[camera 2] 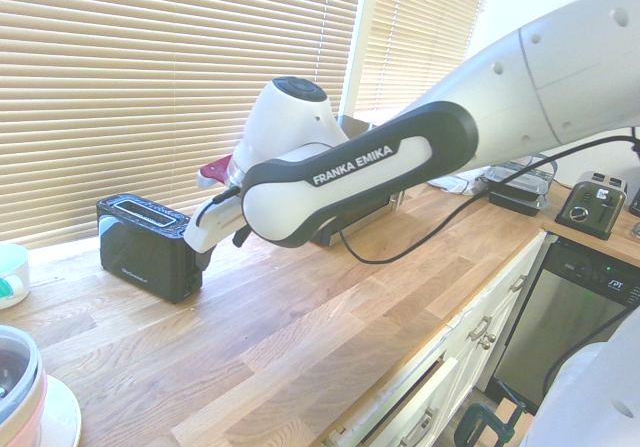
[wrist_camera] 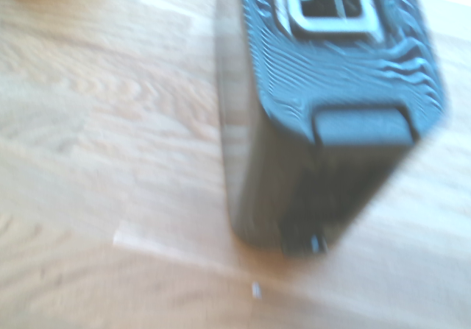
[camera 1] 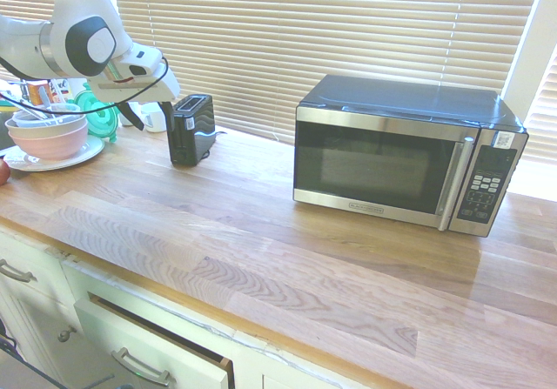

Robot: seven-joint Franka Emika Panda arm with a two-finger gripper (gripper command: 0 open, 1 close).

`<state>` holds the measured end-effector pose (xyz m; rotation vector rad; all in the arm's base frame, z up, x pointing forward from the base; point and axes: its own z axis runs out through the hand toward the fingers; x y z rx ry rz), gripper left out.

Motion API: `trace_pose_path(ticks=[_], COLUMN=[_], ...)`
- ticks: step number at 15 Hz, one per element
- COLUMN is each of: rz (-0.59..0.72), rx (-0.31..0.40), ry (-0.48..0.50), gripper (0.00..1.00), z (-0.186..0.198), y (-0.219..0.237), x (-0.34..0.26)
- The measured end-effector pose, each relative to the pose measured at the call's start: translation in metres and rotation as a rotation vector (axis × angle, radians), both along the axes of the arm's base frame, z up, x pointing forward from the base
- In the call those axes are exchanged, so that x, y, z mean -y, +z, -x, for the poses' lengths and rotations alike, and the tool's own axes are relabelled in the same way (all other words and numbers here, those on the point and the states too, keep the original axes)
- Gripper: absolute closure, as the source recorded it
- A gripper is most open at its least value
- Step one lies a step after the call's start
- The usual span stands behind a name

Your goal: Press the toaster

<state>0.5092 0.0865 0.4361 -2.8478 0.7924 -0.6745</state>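
The toaster (camera 1: 192, 129) is a small glossy black box with a silver-rimmed top, standing on the wooden counter (camera 1: 287, 258) near the window blinds. My gripper (camera 1: 162, 110) hangs just above and beside its end on the bowls' side, close to it. In the second exterior view the gripper (camera 2: 205, 252) sits at the right end of the toaster (camera 2: 145, 242). The blurred wrist view looks down on that end of the toaster (wrist_camera: 331, 101), with its lever tab (wrist_camera: 360, 124) and one slot showing.
A large black-and-steel microwave (camera 1: 405, 154) stands to the right of the toaster. Stacked bowls on a plate (camera 1: 48, 138), a green item (camera 1: 102, 117) and a white mug (camera 1: 154, 119) crowd the left end. A drawer (camera 1: 157, 341) below stands slightly ajar.
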Motion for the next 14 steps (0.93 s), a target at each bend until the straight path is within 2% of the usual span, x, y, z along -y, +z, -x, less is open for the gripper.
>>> trace_pose_path(ticks=[4, 5, 14], rz=[0.004, 0.000, -0.026], rx=[0.034, 0.046, 0.076], ry=[-0.002, -0.002, -0.034], gripper=[0.00, 1.00, 1.00], z=[-0.030, -0.032, -0.043], y=[0.006, 0.012, 0.025], x=[-0.010, -0.014, -0.008])
